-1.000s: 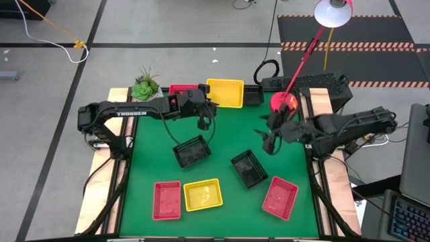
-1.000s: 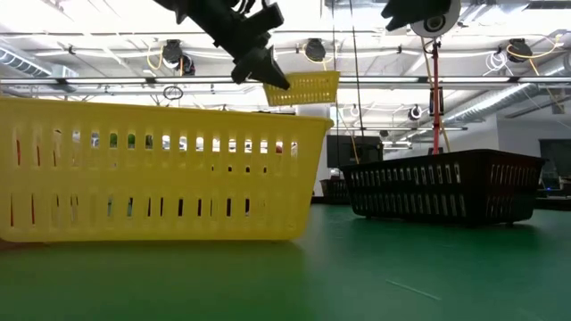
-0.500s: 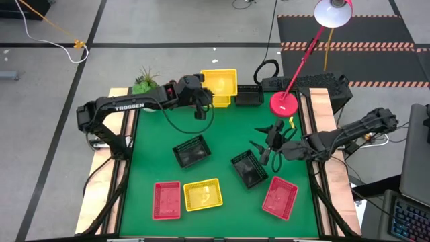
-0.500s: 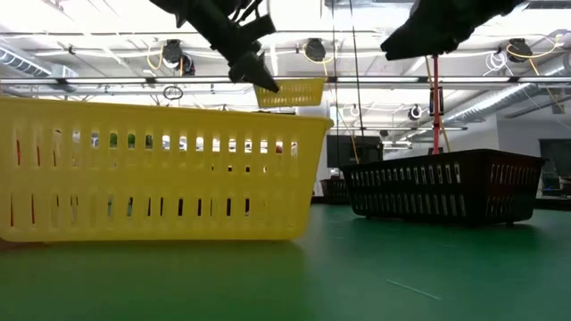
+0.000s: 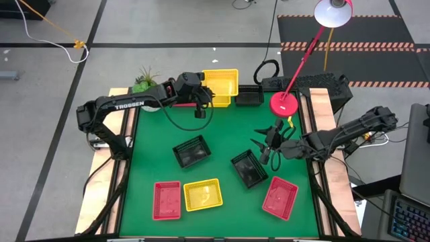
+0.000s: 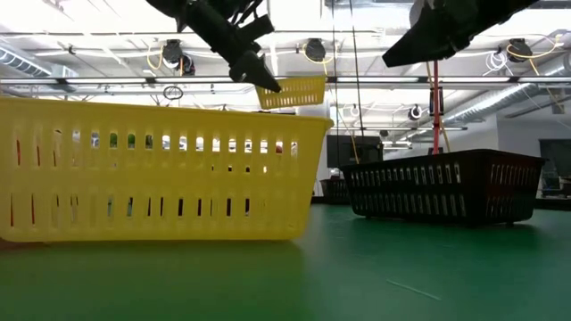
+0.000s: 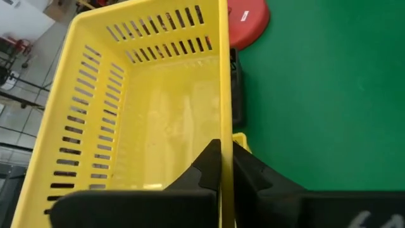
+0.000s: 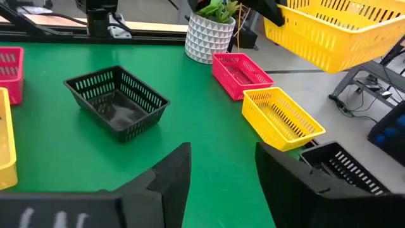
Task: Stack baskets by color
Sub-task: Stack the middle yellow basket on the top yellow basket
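The left claw (image 5: pixel 199 107) is pinched tight on the rim of a yellow basket (image 5: pixel 220 83) and holds it up in the air over the far side of the green table (image 5: pixel 228 134). The right claw (image 5: pixel 266 149) hangs open and empty, just beside a black basket (image 5: pixel 249 168).

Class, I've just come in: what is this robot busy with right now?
It is sorting baskets by colour. The left claw is shut on the rim of a yellow basket, held in the air above another yellow basket at the table's far edge. The right claw hangs open over the green table, holding nothing, near a black basket.
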Robot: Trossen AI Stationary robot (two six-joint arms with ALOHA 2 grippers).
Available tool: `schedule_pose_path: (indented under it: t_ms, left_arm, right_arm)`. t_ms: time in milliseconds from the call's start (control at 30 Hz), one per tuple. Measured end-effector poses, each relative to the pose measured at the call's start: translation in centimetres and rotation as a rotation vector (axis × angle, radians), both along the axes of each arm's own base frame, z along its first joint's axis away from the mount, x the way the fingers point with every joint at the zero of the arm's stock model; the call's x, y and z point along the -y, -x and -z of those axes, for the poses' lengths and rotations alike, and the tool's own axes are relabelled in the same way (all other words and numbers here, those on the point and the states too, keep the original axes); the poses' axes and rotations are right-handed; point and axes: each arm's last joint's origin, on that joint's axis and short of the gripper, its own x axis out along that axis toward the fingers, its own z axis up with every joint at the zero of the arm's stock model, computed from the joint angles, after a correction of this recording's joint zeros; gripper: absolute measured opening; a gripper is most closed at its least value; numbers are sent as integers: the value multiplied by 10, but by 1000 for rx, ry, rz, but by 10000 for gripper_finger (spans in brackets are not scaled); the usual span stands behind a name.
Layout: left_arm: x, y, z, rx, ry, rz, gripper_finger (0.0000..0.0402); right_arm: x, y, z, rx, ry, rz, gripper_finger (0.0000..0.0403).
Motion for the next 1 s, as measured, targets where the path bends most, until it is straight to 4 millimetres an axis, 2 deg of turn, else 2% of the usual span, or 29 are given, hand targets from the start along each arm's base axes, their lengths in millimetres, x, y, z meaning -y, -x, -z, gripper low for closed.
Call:
schedule_pose_path:
  t_ms: [167,367,467,633,800,1000]
  left_arm:
    - [-1,0,-2,-15,-37,23,6]
    - [-3,-2,-34,31,-87,33,10]
    - [-10,2,-47,61,-84,35,6]
    - [-32,13,-62,114,-73,24,11]
    - [-52,26,-53,134,33,42,9]
    - [-58,26,-17,64,98,43,6]
  right_arm:
    - [0,0,0,-1,-1,-2,154]
    - [0,0,0,-1,-1,-2,150]
    - [0,0,0,-1,-1,-3,150]
    - [0,0,0,-3,2,-4,150]
    - [0,0,0,-3,2,-4,150]
    - [0,0,0,-8,11,-8,150]
